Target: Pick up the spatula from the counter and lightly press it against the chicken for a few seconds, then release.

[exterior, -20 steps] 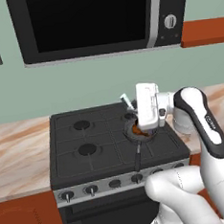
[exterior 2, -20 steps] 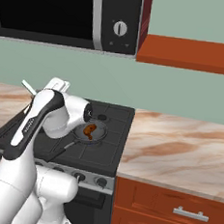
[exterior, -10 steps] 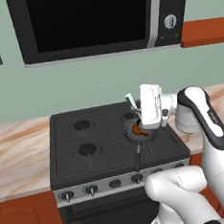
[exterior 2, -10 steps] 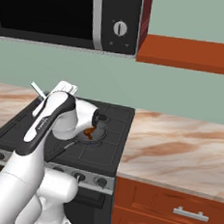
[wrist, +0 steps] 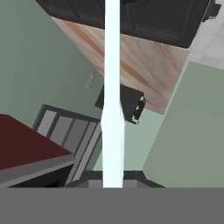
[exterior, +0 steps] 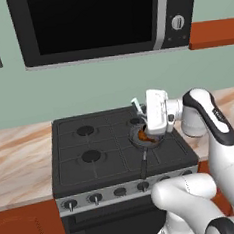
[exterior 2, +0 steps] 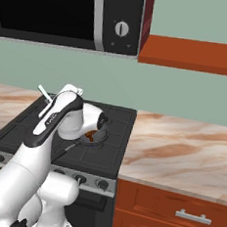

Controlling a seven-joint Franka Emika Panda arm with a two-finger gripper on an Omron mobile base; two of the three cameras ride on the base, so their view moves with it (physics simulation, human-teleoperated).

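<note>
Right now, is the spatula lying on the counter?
No, the gripper holds the spatula up over the pan on the stove.

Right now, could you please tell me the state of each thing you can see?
gripper: shut on the spatula.
spatula: held, free end angled up above the stove.
chicken: lying in the pan.
pan: sitting on the stove.
microwave: door shut.
drawer: shut.
</note>
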